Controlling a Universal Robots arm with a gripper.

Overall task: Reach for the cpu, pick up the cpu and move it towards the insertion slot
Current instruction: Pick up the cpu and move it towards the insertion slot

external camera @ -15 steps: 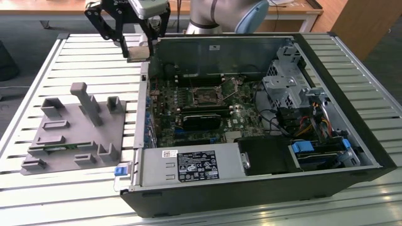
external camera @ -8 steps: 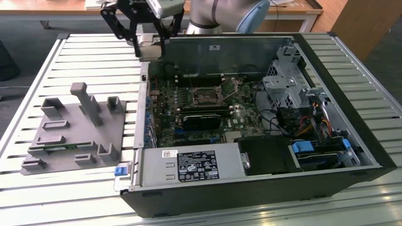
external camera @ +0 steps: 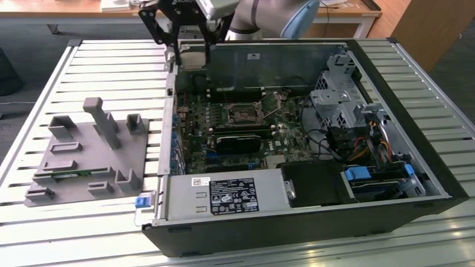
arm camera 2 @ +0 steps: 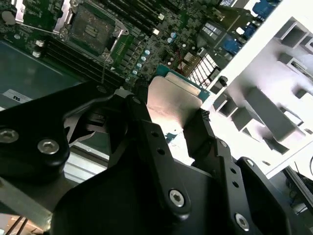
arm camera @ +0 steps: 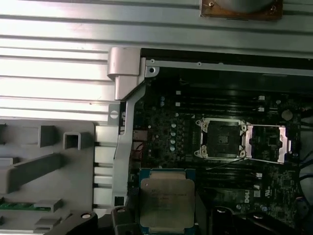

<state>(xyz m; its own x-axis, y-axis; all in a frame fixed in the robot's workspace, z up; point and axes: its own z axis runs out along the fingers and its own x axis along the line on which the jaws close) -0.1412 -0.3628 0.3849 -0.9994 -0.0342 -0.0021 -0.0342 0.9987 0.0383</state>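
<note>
1. Gripper (external camera: 189, 47) pinching the cpu (external camera: 191, 58) between two black fingers (arm camera 2: 146, 127), raised over the far corner of the open computer case (external camera: 415, 167).
2. Chip (arm camera: 166, 198) held clear of the motherboard (external camera: 290, 139).
3. Insertion slot (external camera: 243, 115) open on the board, well apart from the chip.
4. Grey fixture block (external camera: 89, 150) beside the case.

From the first wrist view I see the cpu (arm camera: 167, 202), its silver top facing the camera with a pale rim and a blue-green edge behind it. Dark parts of the gripper (arm camera: 166, 226) sit at its near edge. Beyond it lies the motherboard (arm camera: 166, 132) with the insertion slot (arm camera: 221, 138), its dark centre exposed and its metal frame flipped open beside it. A grey fixture tray (arm camera: 44, 161) rests on the slatted table (arm camera: 54, 78) beside the case.
</note>
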